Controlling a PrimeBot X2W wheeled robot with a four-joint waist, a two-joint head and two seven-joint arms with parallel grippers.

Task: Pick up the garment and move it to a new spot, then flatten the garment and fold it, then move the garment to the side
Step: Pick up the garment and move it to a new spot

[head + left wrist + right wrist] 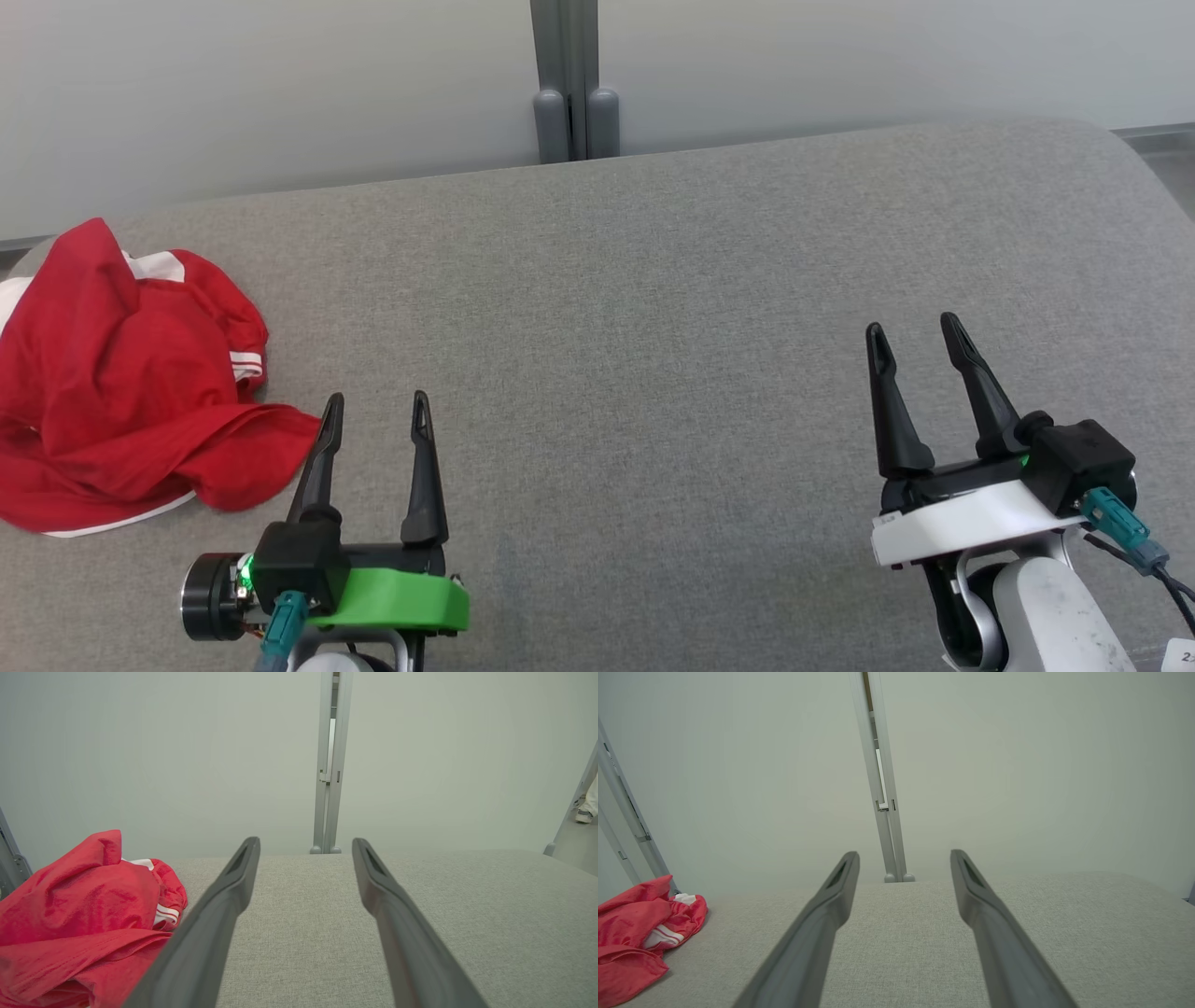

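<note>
Task unstarted, by appearance: red garment (121,373) crumpled at left end of grey worktop (653,327), just beside left pincer (377,399), which, like right pincer (913,324), gapes empty; pick-up, flattening, folding, side-move remain.

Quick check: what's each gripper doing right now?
Left gripper: open, empty, beside the red garment.
Right gripper: open, empty.

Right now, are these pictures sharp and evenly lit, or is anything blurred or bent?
Head view: soft even light, no glare, red garment sharp. Left wrist view: the near fingers look soft. Right wrist view: the wide lens leans the grey post.
</note>
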